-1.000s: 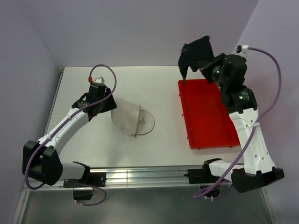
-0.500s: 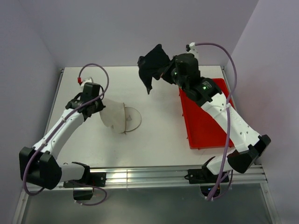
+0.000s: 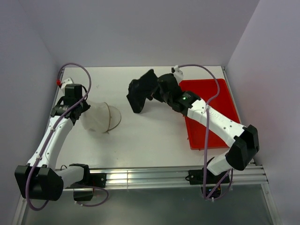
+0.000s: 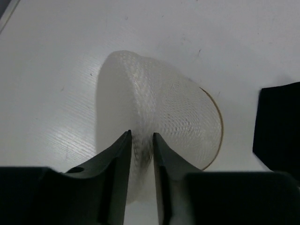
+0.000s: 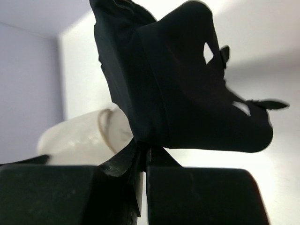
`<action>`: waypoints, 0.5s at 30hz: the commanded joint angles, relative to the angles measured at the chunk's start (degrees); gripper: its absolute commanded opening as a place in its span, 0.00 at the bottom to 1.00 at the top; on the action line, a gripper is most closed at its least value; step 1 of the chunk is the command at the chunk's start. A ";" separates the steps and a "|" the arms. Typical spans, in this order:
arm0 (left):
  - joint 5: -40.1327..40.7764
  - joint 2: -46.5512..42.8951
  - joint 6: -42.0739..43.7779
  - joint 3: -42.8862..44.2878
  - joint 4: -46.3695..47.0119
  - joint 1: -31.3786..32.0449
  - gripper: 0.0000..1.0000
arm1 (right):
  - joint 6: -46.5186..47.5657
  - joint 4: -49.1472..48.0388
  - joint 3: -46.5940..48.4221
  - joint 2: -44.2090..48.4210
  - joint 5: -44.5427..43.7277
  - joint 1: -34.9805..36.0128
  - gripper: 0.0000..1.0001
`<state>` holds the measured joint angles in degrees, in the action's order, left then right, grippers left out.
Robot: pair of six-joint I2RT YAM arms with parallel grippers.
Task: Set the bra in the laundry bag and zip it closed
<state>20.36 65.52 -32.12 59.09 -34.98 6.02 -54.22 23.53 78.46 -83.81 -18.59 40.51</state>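
The left gripper [image 4: 140,137] pinches the small white mesh laundry bag [image 4: 168,105] by its near wall, propping it on the desk [image 3: 150,133]. Farther off, to its right, the right gripper [image 5: 143,149] clamps the soft black fabric bra [image 5: 178,84] aloft. Mid-carry, I judge; next, feed it into the bag's mouth.

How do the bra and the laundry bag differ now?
The bra is black and opaque; the laundry bag is white, see-through mesh. The bra is held up by the right gripper; the laundry bag sits on the table, pinched by the left gripper. Both are soft fabric.
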 commanded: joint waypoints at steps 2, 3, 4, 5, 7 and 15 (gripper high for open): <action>-1.37 -0.39 0.13 -1.78 1.49 -0.40 0.39 | -1.07 -4.63 -7.41 -0.30 -3.91 0.09 0.00; -1.38 -0.56 0.04 -2.31 1.58 -0.40 0.44 | -0.81 -4.72 -8.66 -0.56 -4.61 0.09 0.00; -1.29 -1.17 -0.05 -2.49 1.67 -0.40 0.57 | -0.54 -4.98 -9.71 -0.91 -5.14 0.09 0.00; -1.29 -1.62 -0.05 -2.92 1.76 -0.48 0.63 | -0.02 -5.16 -11.64 -1.44 -6.62 0.18 0.00; -1.55 -2.84 -0.22 -3.19 2.02 -0.48 0.82 | 0.60 -4.90 -13.23 -1.88 -8.56 0.09 0.00; -2.78 -6.10 -0.66 1.81 0.27 -0.48 0.92 | 2.62 -0.07 -16.32 -5.75 -22.34 0.01 0.00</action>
<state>19.03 61.54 -32.62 56.66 -35.38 5.76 -52.69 22.13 62.46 -88.64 -30.61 40.51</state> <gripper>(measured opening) 0.921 0.026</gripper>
